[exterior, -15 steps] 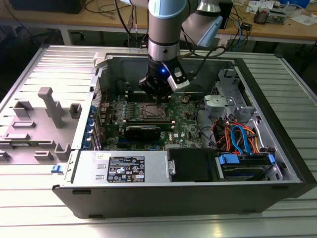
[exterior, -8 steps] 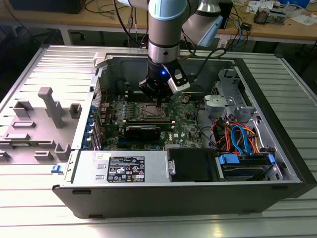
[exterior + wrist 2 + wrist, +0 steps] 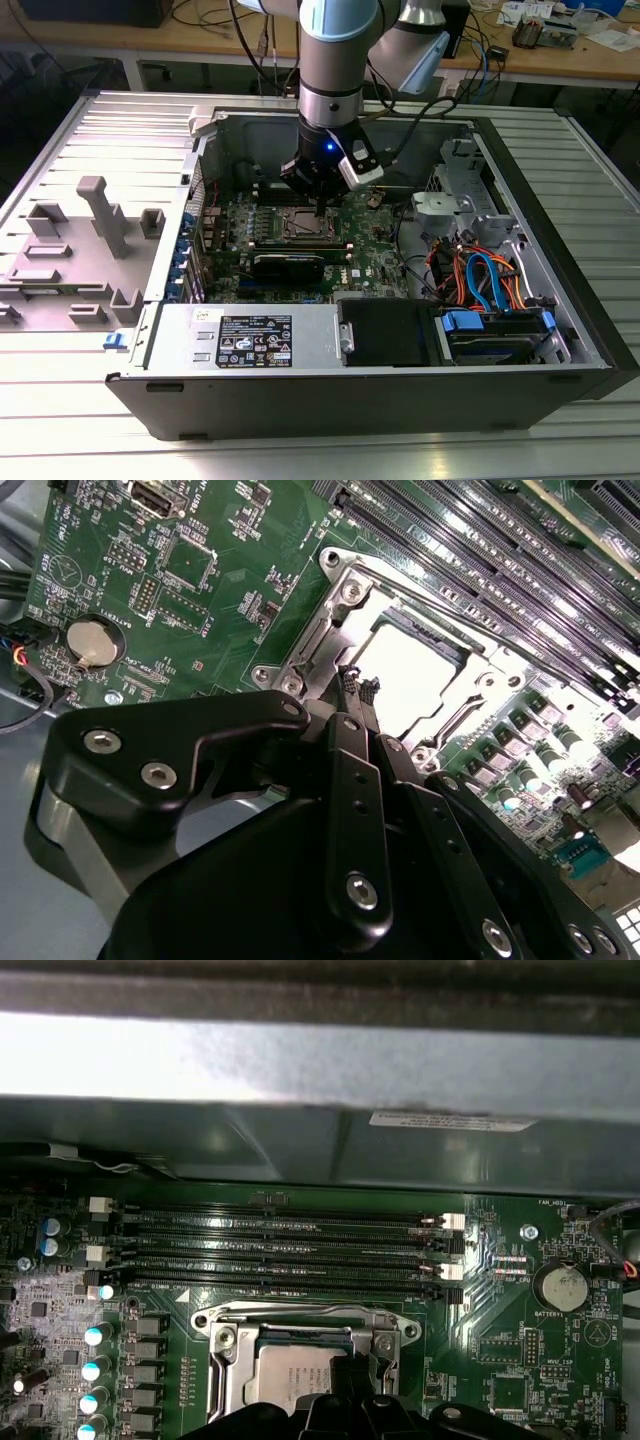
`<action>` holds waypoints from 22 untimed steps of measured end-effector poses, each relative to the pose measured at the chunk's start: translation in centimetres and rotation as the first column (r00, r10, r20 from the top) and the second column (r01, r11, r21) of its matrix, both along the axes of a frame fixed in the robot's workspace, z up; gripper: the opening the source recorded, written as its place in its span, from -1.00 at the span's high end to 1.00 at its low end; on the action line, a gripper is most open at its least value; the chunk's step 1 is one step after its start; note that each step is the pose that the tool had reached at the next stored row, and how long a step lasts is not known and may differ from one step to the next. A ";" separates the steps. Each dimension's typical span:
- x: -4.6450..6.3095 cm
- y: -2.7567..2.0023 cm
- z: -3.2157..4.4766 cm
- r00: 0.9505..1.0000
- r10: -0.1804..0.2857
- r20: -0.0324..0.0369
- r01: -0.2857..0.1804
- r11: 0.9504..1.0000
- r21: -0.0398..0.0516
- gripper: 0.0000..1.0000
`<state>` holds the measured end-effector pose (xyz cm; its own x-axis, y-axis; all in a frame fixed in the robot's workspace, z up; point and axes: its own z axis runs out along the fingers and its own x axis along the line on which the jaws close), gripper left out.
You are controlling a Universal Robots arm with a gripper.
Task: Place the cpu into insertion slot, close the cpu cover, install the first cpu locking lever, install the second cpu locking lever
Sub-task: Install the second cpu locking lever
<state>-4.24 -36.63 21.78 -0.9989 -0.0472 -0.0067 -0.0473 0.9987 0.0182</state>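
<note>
Silvery-grey square cpu (image 3: 300, 1375) already sits in its socket on the green motherboard (image 3: 200, 570), with the thin silvery metal cpu cover (image 3: 335, 620) apparently folded down around it. Directly above the socket hovers the black tool (image 3: 357, 688), fingers drawn narrow, holding nothing. By my judgement the levers remain.
</note>
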 end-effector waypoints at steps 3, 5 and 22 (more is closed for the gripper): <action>0.0 -0.02 0.03 1.000 0.000 0.000 0.000 1.000 0.000 0.79; 0.0 -0.02 0.41 1.000 0.000 0.000 0.000 1.000 0.000 0.79; 0.0 -0.81 1.34 1.000 0.000 0.000 0.000 1.000 -0.001 0.79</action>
<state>-4.24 -37.44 23.12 -0.9989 -0.0472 -0.0066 -0.0473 0.9987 0.0174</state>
